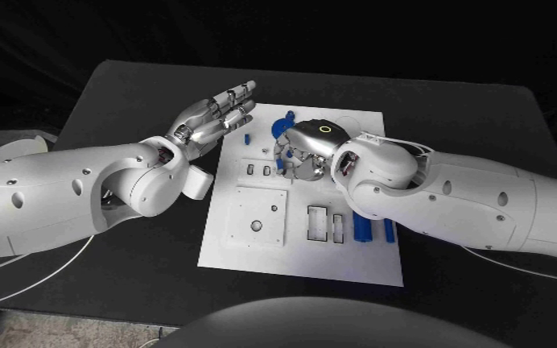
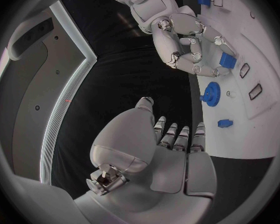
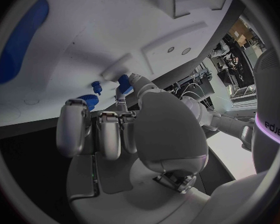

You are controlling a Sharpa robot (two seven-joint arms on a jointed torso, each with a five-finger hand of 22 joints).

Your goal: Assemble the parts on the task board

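Observation:
The white task board (image 1: pixel 304 261) lies in the middle of the black table. My right hand (image 1: pixel 304 151) hovers over the board's far half, fingers curled, pinching a small blue part (image 2: pixel 227 59) at its fingertips; the same part (image 3: pixel 124 83) shows in the right wrist view. Just beyond it, a blue gear (image 1: pixel 282 126) sits on the board, with a small blue piece (image 2: pixel 224 123) beside it. My left hand (image 1: pixel 215 118) hangs at the board's far left corner, fingers stretched out, holding nothing. Two long blue parts (image 1: pixel 362 229) lie near the board's right edge.
On the board are small rectangular slots (image 1: pixel 257 169), a raised square plate (image 1: pixel 255 217) with a hole, and a pair of larger slots (image 1: pixel 317 223). Bare black table (image 1: pixel 128 98) surrounds the board on all sides.

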